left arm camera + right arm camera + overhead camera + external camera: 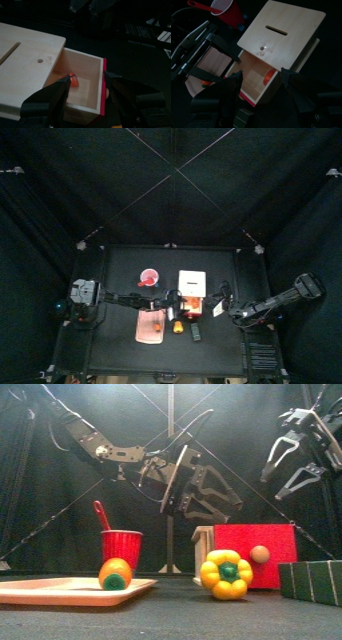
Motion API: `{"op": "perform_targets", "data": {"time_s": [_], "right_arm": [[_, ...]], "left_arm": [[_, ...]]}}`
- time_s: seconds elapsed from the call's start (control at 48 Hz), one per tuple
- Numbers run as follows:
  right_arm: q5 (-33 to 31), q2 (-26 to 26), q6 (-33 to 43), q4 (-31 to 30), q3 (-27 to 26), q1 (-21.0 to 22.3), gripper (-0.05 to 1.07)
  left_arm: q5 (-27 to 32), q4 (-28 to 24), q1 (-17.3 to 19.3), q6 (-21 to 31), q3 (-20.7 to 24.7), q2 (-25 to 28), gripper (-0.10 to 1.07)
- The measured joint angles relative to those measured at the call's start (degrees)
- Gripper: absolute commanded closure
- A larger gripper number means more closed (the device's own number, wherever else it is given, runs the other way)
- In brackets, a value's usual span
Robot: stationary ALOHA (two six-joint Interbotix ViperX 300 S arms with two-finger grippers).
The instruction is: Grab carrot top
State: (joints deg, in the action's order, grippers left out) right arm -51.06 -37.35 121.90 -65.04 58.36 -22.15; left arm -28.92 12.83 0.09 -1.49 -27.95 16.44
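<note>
We see the left gripper [85,92] with jaws spread wide over the open wooden box [83,75], a small orange piece [73,80] lying inside near the lid.

- I see the carrot [115,573] as a small orange toy with a green top at its near end.
- It lies on its side on the pink tray [54,590] at the table's front left.
- It sits just before the red cup [122,545], untouched.
</note>
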Motion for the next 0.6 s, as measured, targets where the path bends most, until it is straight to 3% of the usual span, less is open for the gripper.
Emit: {"op": "perform_targets", "data": {"time_s": [0.208, 0.354, 0.604], "right_arm": [[0.0, 0.0, 0.0, -0.09, 0.0, 0.0, 0.09], [-0.09, 0.0, -0.09, 0.26, 0.0, 0.0, 0.09], [-0.09, 0.0, 0.0, 0.88, 0.0, 0.0, 0.09]], "left_arm": [[0.0, -2.81, -0.97, 0.09, -3.69, -3.43, 0.08], [0.26, -6.06, -2.9, 0.09, -8.79, -9.14, 0.08], [0.35, -9.93, -11.34, 0.0, -19.51, -14.94, 0.08]]}}
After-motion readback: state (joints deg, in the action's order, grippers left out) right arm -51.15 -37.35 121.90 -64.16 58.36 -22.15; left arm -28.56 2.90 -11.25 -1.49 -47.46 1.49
